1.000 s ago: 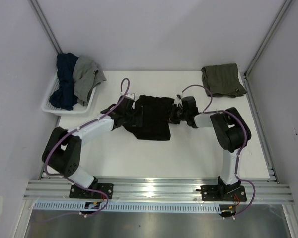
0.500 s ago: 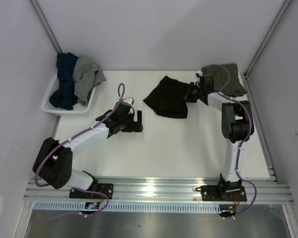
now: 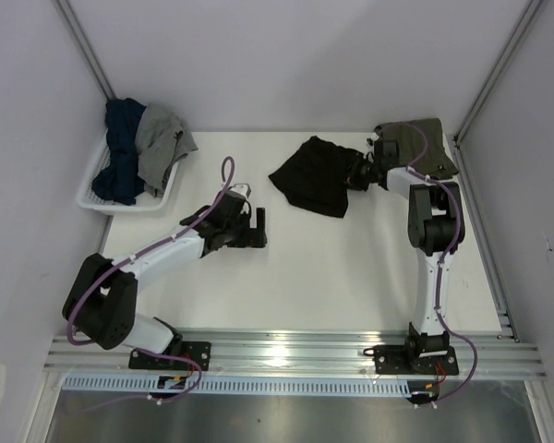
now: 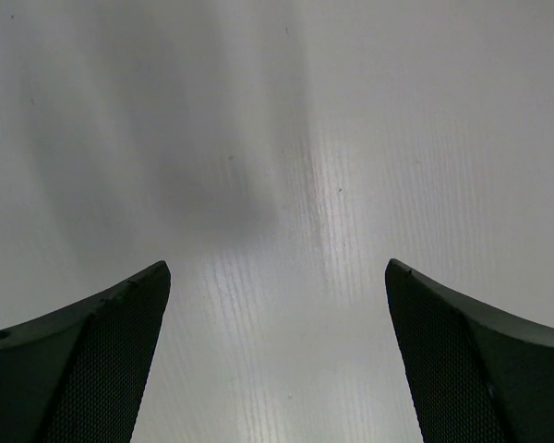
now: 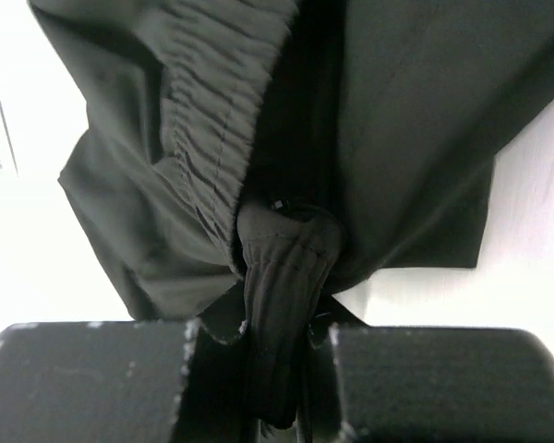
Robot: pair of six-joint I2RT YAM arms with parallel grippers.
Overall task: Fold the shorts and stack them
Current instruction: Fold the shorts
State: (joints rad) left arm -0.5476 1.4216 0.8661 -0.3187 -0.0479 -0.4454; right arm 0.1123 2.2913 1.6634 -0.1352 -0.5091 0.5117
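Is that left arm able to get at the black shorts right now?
Probably yes: only bare table lies between the open left fingers and the shorts, though the right fingers grip them.

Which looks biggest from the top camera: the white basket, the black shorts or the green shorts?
1. White basket: biggest, ahead of the black shorts.
2. Green shorts: smallest, though the right arm hides part.

Basket [image 3: 97, 203] sits back-left, shorts [image 3: 314, 175] mid-back, second shorts [image 3: 434, 138] seemingly adjoining rightward.
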